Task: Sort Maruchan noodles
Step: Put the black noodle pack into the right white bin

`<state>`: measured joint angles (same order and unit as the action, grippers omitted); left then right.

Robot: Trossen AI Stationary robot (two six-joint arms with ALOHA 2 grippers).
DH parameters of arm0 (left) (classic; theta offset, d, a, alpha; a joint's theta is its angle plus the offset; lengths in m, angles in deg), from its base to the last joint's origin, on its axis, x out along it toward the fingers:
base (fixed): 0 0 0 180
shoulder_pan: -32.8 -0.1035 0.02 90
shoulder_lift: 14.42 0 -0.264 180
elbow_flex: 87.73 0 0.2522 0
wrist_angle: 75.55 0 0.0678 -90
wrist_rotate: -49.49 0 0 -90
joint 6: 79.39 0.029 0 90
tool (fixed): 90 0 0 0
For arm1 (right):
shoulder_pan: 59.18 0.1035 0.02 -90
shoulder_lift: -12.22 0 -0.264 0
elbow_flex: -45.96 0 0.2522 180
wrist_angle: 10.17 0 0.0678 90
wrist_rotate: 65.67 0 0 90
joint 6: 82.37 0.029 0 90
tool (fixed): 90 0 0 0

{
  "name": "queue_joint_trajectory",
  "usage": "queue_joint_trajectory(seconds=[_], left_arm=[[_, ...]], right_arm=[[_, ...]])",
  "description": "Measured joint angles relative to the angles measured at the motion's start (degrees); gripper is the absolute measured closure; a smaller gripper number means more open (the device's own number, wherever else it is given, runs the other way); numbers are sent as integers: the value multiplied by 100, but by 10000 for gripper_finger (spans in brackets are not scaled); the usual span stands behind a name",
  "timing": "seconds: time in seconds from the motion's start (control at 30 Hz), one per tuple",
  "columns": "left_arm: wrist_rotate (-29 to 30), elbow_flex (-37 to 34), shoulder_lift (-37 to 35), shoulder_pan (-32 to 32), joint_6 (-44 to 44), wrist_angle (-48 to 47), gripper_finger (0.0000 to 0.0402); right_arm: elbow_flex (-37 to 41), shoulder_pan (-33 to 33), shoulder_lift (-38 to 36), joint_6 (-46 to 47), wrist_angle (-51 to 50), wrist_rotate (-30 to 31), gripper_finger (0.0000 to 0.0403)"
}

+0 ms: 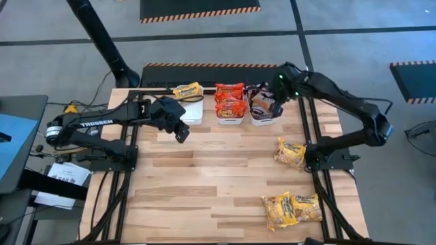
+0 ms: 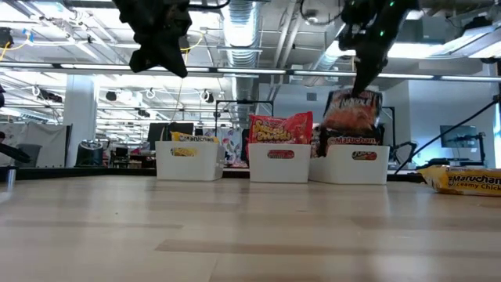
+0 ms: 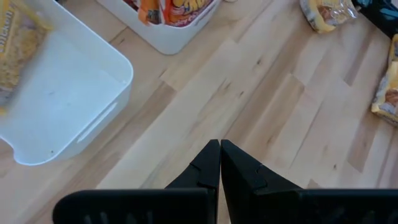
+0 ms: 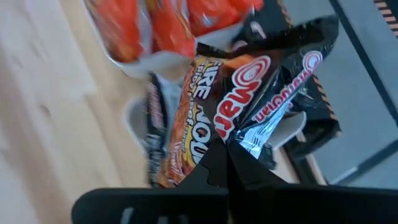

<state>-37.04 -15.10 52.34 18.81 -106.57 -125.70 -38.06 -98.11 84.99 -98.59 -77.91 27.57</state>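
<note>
A: Right gripper (image 1: 271, 102) is up at the far row, clamped on a dark packet (image 4: 249, 106) and dangling it over the right-hand bin (image 2: 358, 164).

B: Pinched by an edge, I'd say. In the low view the dark packet hangs long axis roughly sideways, its lower edge at or just inside the bin's rim, with more dark packets already in there.

A: So the drop is nearly straight down. Middle bin (image 1: 230, 117) has the red packets (image 1: 230, 99), left bin (image 1: 191, 113) has one yellow packet (image 1: 187, 90) at its far end.

B: And the left gripper (image 1: 181, 132)?

A: Fingers pressed together, holding nothing, hovering above bare table just near of the left bin (the wrist view shows only wood beneath the tips).

B: What's left to sort?

A: Yellow packets on the right side: one (image 1: 289, 152) near the right arm's base, two more (image 1: 291, 208) at the near right corner. The right arm is clearly closer to all of them, though their bin is the left-hand one
</note>
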Motion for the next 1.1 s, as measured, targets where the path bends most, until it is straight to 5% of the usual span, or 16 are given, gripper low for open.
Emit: queue_joint_trajectory(seconds=[0.53,1.1], left_arm=[[222,0,0,-66,-21,-5,401],[328,0,0,-325,389,-17,401]], right_arm=[[-634,-530,1596,-1680,175,317,400],[-1013,43,2192,-947,-415,598,394]])
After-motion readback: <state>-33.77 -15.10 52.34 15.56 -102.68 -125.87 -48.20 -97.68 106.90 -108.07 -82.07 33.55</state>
